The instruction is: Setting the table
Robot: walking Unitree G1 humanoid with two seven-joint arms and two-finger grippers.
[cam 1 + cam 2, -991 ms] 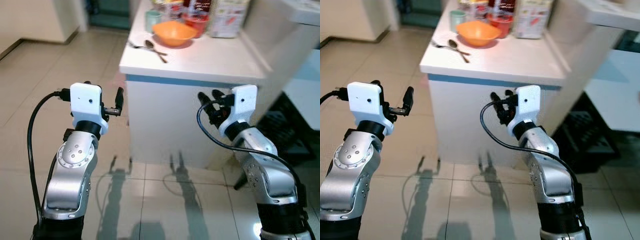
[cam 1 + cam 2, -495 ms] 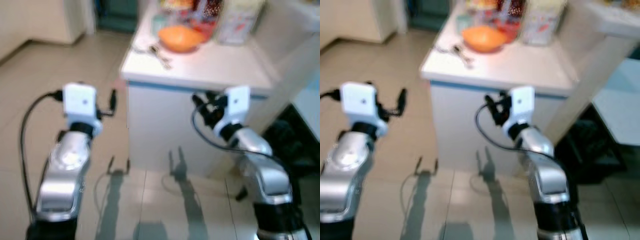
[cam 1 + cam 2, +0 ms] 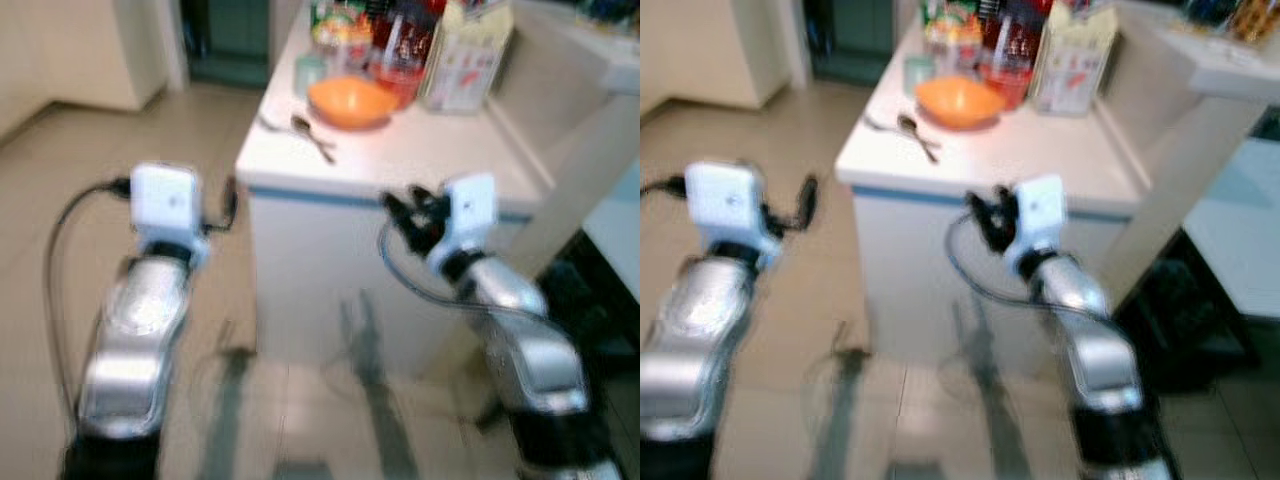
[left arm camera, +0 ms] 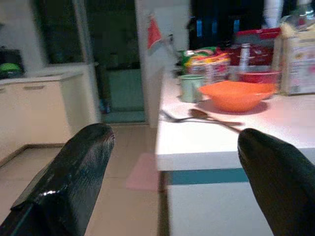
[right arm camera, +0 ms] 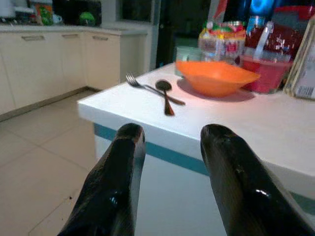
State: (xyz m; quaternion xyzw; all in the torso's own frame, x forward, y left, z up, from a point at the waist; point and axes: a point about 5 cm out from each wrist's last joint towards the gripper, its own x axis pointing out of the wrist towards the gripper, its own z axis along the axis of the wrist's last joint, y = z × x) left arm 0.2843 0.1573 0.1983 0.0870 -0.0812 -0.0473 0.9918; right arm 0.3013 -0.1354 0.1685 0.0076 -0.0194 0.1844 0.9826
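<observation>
A white table [image 3: 420, 155] stands just ahead of me. On its far part sits an orange bowl [image 3: 350, 100], with a spoon [image 5: 165, 91] and a fork [image 5: 135, 81] lying to its left. Behind the bowl are a green cup [image 4: 191, 87], a red bowl [image 5: 263, 73] and a carton [image 3: 462, 65]. My left gripper [image 4: 182, 172] is raised to the left of the table's corner, open and empty. My right gripper [image 5: 170, 135] is held in front of the table's near edge, higher than the top, open and empty. The head views are blurred.
Tiled floor [image 3: 100, 150] lies to the left, leading to a doorway [image 3: 225, 35] and cream cabinets [image 5: 44, 64]. A white counter [image 3: 600, 70] rises at the right of the table. Something dark [image 3: 590, 310] sits on the floor beneath it.
The whole picture has shifted and blurred: the camera moved, and the table top now sits lower in view with more of it showing. Both arms keep their raised pose.
</observation>
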